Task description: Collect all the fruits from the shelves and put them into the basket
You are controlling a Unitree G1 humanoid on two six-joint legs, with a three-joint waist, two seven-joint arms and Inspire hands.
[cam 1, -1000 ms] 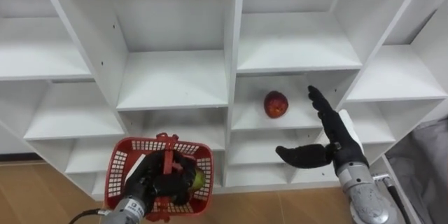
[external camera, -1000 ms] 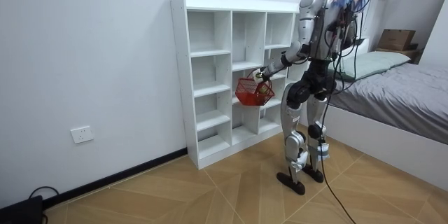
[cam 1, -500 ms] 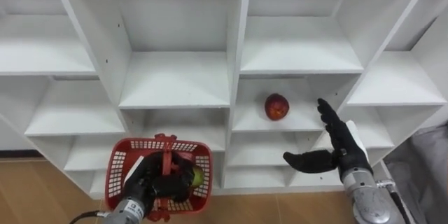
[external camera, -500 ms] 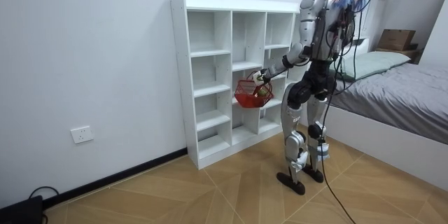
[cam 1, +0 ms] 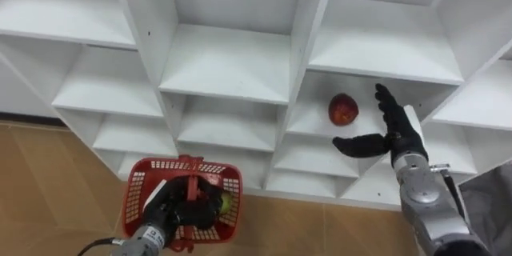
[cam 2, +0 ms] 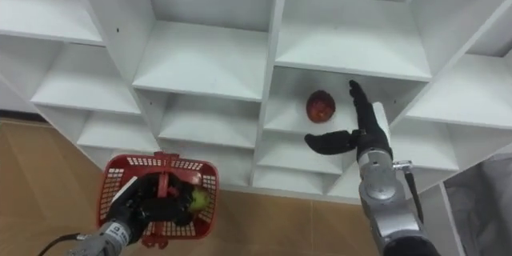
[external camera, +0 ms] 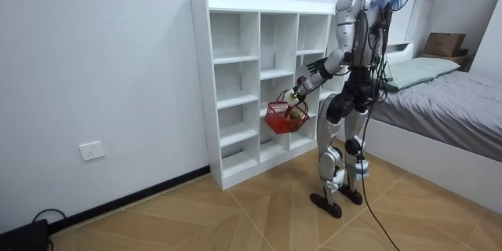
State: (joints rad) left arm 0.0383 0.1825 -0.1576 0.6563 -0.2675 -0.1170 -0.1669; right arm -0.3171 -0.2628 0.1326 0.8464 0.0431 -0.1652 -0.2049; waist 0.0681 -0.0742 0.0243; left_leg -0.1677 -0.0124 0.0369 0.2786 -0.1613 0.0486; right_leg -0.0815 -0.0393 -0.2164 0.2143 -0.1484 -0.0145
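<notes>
A red apple (cam 1: 343, 109) lies on a middle shelf of the white closet (cam 1: 232, 64), in the compartment right of centre. My right hand (cam 1: 388, 132) is open, fingers straight and thumb spread, just right of the apple and apart from it. My left hand (cam 1: 172, 208) is shut on the handle of a red plastic basket (cam 1: 136, 196), held low in front of the bottom shelves. A yellow-green fruit (cam 1: 226, 202) lies inside the basket. In the room view I stand facing the closet (external camera: 251, 78), with the basket (external camera: 284, 115) hanging before it.
The other closet compartments around the apple hold nothing. Wooden floor (cam 1: 48, 184) lies below the closet. In the room view a bed (external camera: 447, 102) stands behind me at the room view's right.
My right hand has moved down and closer to the apple. The basket has dropped lower in front of the closet, and the head camera has tilted so the whole scene shifted.
</notes>
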